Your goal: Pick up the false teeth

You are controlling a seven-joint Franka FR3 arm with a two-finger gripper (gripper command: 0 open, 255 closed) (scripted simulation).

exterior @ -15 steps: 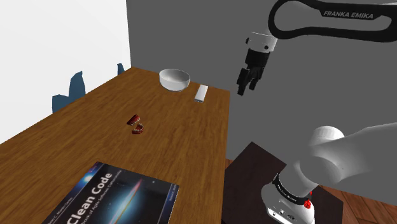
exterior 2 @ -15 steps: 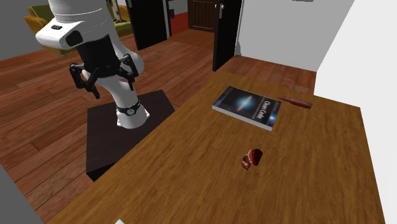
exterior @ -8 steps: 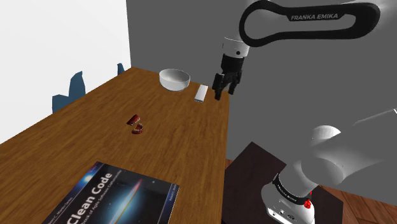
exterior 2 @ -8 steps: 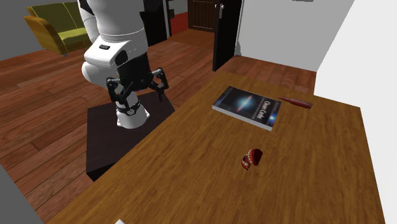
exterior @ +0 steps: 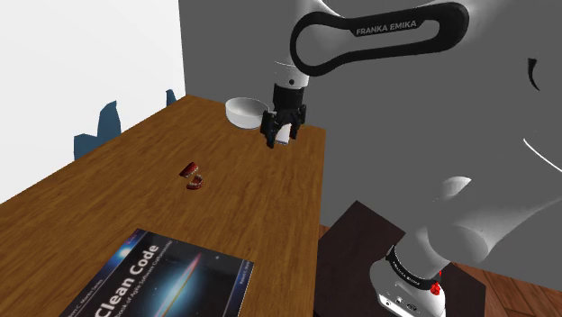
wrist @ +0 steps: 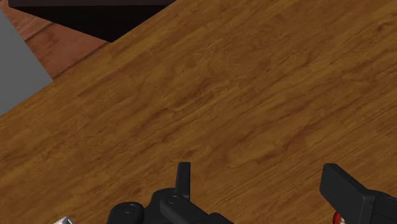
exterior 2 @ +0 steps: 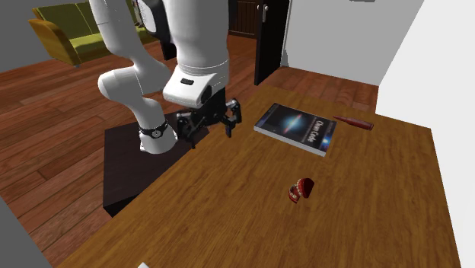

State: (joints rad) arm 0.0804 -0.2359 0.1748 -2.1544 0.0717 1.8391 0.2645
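Arm swung in from off the stand side; tool (exterior: 277, 135) now hangs over the wood-grain surface (exterior: 257, 212), just inside its long straight edge. Tool (exterior 2: 211, 128) is all black, its fingers (wrist: 343, 191) standing apart with nothing between them but bare brown planking (wrist: 222, 95). False teeth (exterior: 193, 175) sit well apart from the tool, further in toward the middle of the surface: a small dark red, curved, two-part shape, lying open (exterior 2: 301, 189). Smooth round white bowl (exterior: 243, 112) is close beside the tool in the shoulder view, and a flat white bar (exterior: 289, 131) is partly behind it. Glossy dark book (exterior 2: 297, 128) lies flat beyond the teeth from the tool. Bare wood between tool and teeth. Dark box stand (exterior 2: 125, 164) is below the edge nearest the tool.
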